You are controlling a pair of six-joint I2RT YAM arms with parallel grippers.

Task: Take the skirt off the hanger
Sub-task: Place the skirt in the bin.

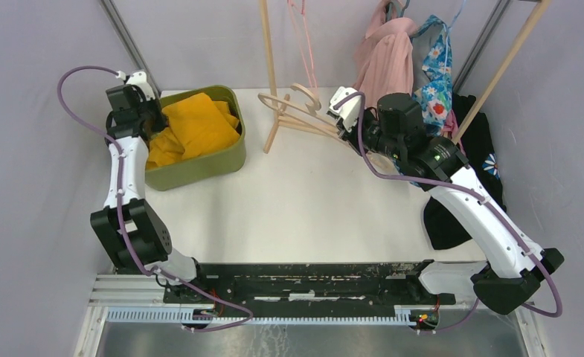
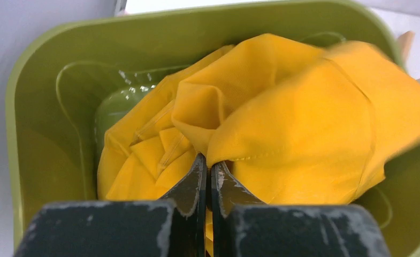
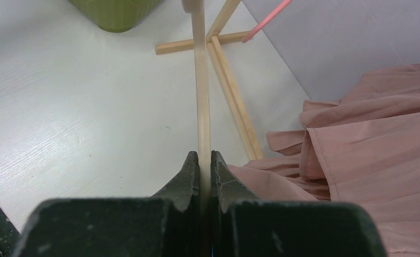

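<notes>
Yellow skirt (image 2: 282,123) lay crumpled in the green bin (image 2: 36,107), at 10 o'clock on the table (image 1: 296,201) in the top view, well apart from the hanger. Left gripper (image 2: 208,160) hung over it, fingers pressed together, tips at a fold; could not tell whether any cloth was caught. Right gripper (image 3: 204,155), at 1 o'clock on the table, pinched the wooden hanger (image 3: 201,96) by its bar. Pink garment (image 3: 368,150) hung at its 1 o'clock.

White-and-black arms (image 1: 121,171) trail purple cables (image 1: 73,82); jaws are matte black.
</notes>
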